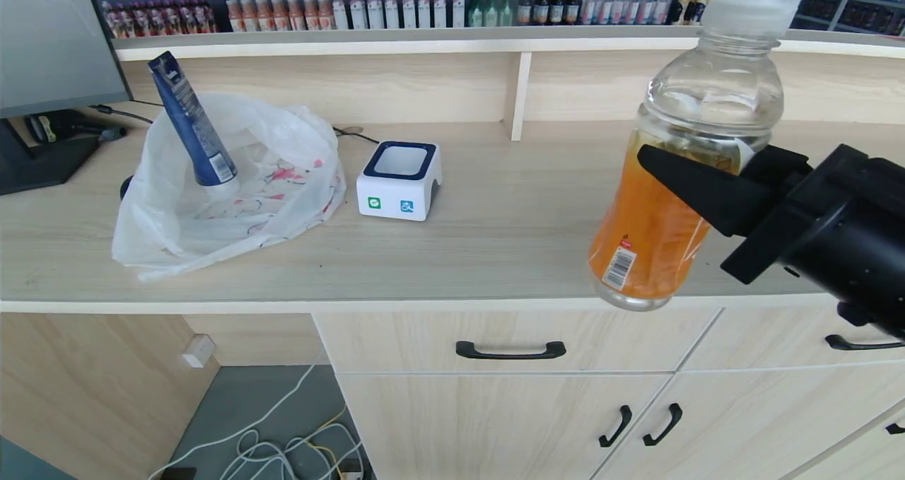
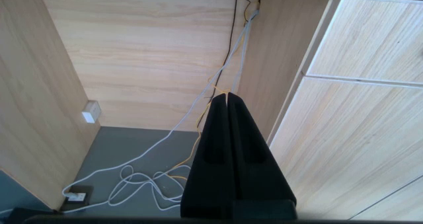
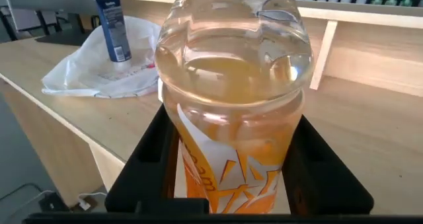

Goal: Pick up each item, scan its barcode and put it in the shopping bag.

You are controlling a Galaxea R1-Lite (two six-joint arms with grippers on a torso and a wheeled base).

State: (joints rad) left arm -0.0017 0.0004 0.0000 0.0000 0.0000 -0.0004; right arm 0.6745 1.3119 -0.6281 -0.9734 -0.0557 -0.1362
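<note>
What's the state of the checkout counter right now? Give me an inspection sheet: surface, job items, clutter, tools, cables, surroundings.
Surface: light wood-grain counter with a raised back ledge.
Job's things: orange drink bottle tilted, held off the counter near its front edge; blue tube standing in the white shopping bag; white scanner beside the bag.
Clutter: small dark items at the monitor's foot, too unclear to name.
Grippers: right tool shut on the bottle; left tool shut, empty, low before the cabinet.
Cables: dark cable on the counter behind the scanner; tangle of cables on the floor below.
Surroundings: monitor, drawers, back shelf of bottles.
</note>
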